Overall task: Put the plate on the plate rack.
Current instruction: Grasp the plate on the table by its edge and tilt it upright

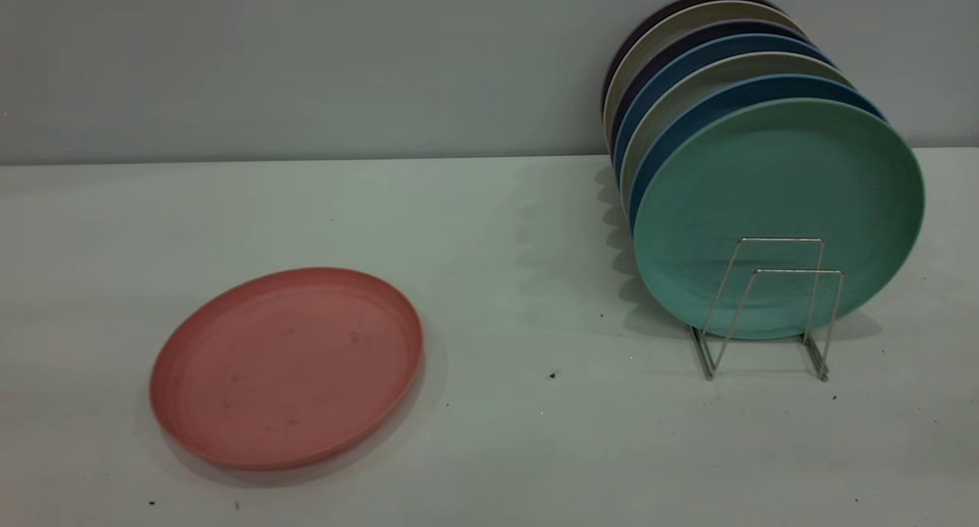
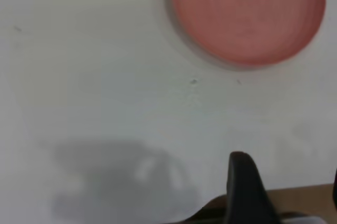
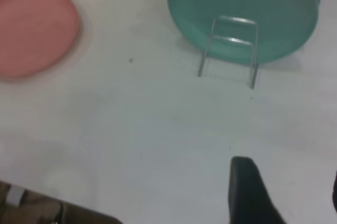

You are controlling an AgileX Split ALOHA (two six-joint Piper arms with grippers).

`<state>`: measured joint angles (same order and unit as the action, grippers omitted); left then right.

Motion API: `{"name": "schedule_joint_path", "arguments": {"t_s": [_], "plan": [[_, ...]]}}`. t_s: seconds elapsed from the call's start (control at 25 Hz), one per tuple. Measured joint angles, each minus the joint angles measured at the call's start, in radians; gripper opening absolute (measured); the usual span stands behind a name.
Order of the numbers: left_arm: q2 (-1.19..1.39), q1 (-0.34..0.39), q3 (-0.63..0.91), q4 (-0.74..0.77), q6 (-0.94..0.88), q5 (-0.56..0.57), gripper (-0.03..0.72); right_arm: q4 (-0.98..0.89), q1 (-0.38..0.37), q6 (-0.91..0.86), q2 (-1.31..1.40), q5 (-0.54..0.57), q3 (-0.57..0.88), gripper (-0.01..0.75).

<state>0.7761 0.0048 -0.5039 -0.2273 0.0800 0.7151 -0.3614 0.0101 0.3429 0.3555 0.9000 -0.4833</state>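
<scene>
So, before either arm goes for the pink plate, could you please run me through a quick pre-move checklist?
1. Pink plate lies flat on the table, nothing on it: ok.
2. Plate rack has free loops in front of the mint-green plate: ok.
3. Table between plate and rack free of obstacles: ok.
4. Rack standing upright: ok.
5. Left gripper open and empty: ok.
6. Right gripper open and empty: ok.

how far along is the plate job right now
Done: nothing yet. The pink plate lies flat on the table, apart from the plate rack. In hand: neither arm holds anything; the left gripper and right gripper hang open over bare table. Left: grasp the plate, stand it upright, slot it into the empty front loops before the green plate.
</scene>
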Motion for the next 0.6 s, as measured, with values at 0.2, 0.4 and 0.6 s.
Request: {"name": "schedule_joint_path", "arguments": {"t_s": [0.2,0.4,0.6], "plan": [[0.273,0.000,0.000,-0.154,0.118,-0.156,0.427,-0.006,0.000,0.029,0.069,-0.017,0.000,0.402],[0.529,0.015,-0.003,-0.246,0.186,-0.321,0.427,-0.008,0.000,0.051,0.089,-0.037,0.000,0.402],[0.777,0.072,-0.076,-0.319,0.256,-0.385,0.427,-0.008,0.000,0.053,0.090,-0.038,0.000,0.402]]}}
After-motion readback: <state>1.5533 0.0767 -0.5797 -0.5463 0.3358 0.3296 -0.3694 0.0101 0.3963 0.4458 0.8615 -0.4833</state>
